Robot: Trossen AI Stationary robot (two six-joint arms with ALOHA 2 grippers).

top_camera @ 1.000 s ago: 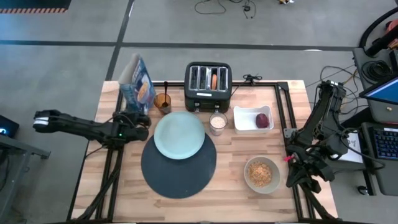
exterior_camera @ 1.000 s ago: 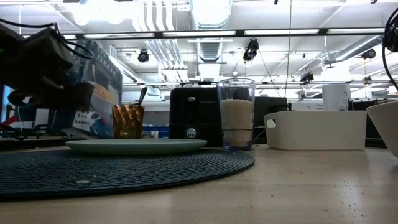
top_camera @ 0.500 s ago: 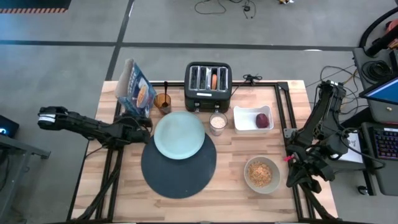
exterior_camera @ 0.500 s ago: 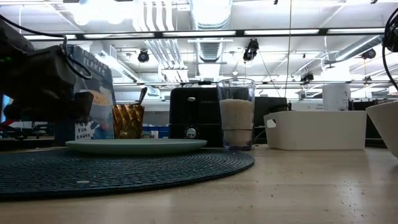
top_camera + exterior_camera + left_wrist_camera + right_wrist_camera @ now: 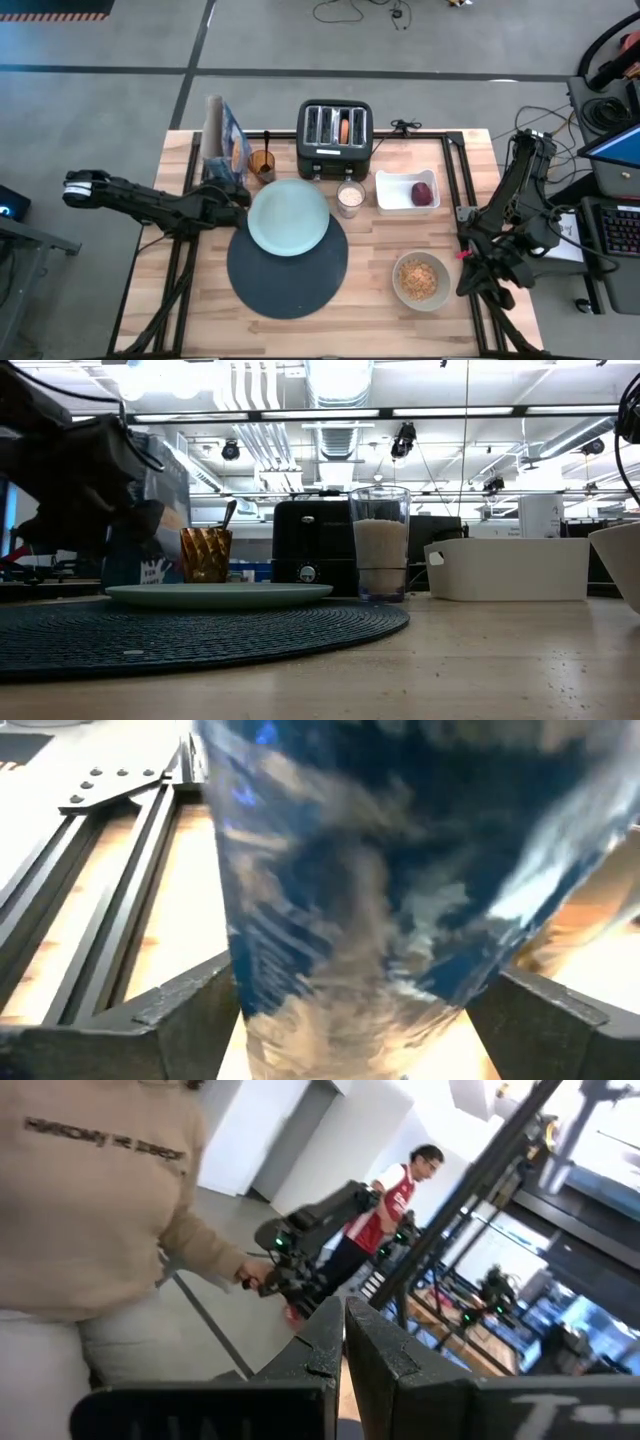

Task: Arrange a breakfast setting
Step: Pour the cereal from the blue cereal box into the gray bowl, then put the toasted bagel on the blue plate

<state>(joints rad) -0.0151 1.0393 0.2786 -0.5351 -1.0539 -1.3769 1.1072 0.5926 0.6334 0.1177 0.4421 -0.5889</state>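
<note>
Left gripper (image 5: 222, 188) releases blue cereal box (image 5: 222, 147) near plate (image 5: 288, 216); right gripper (image 5: 478, 282), fingers together, waits off table's (image 5: 380, 290) edge.

The blue cereal bag (image 5: 380, 870) fills the left wrist view, blurred and cut off above. In the low view, the beige bowl (image 5: 622, 560) is cut by the right edge.

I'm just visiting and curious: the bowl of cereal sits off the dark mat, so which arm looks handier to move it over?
Probably the right. Its gripper hangs empty just beside the bowl, fingers shut. The left gripper is busy across the table, letting go of the blue cereal box.
</note>
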